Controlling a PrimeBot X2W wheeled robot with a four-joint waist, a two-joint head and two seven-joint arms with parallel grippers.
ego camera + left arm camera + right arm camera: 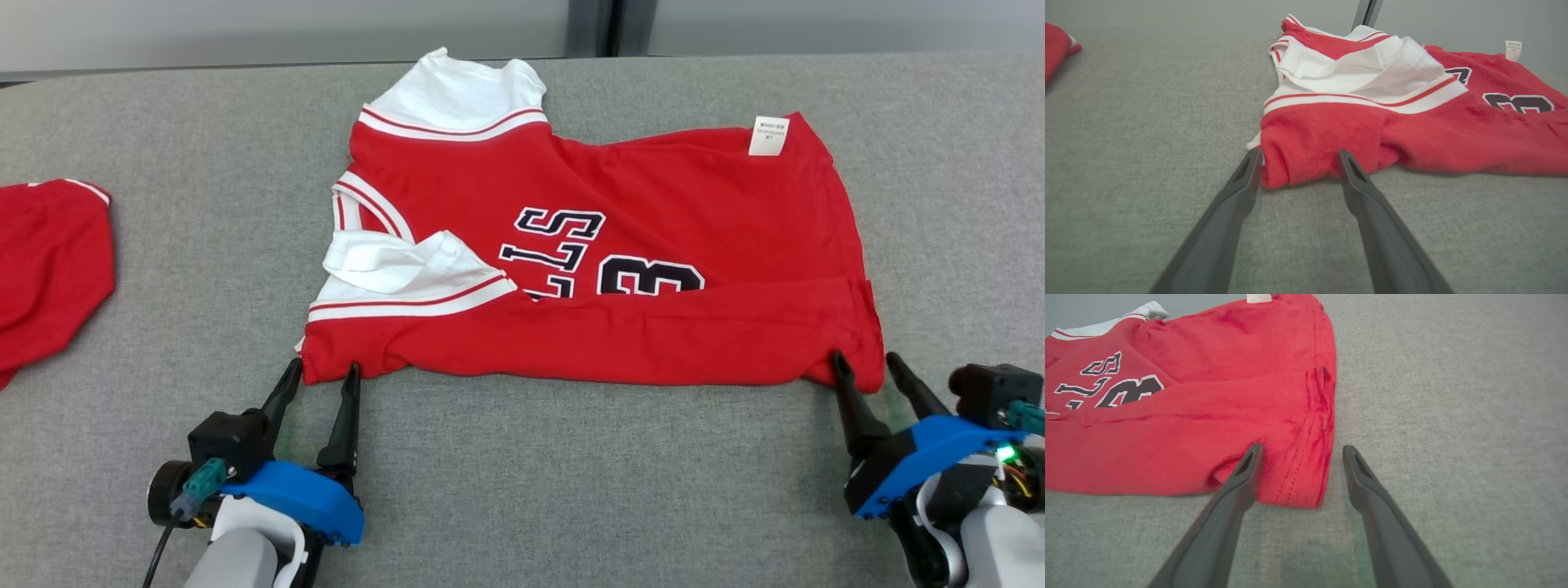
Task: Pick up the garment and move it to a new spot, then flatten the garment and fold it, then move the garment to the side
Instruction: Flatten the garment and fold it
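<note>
Left gripper [323,367]: it's sitting nearest us with the jaws spread wide, straddling the near-left corner of the red jersey [653,188] and clamping nothing.
Right gripper [864,357]: it's gaping just as wide at the near-right corner, one finger against the hem and the other out on bare table.
Jersey: it's lying mid-table, its near edge folded up over the printed number.
Snag risk: the right gripper's inner finger is possibly nosing into the fold, though the wrist view is too soft to be sure. Backing out carelessly would be dragging that flap open.
Crease risk: the white sleeve [408,265] is bunching up on top, so another fold would be trapping the lump.
Surface: grey woven cloth [522,474] is covering the table, giving enough friction to tug fabric along.
Left edge: a second red garment [49,261] is lying well apart.
Room: a pale wall [245,33] and a dark post [596,24] are closing off the back.
</note>
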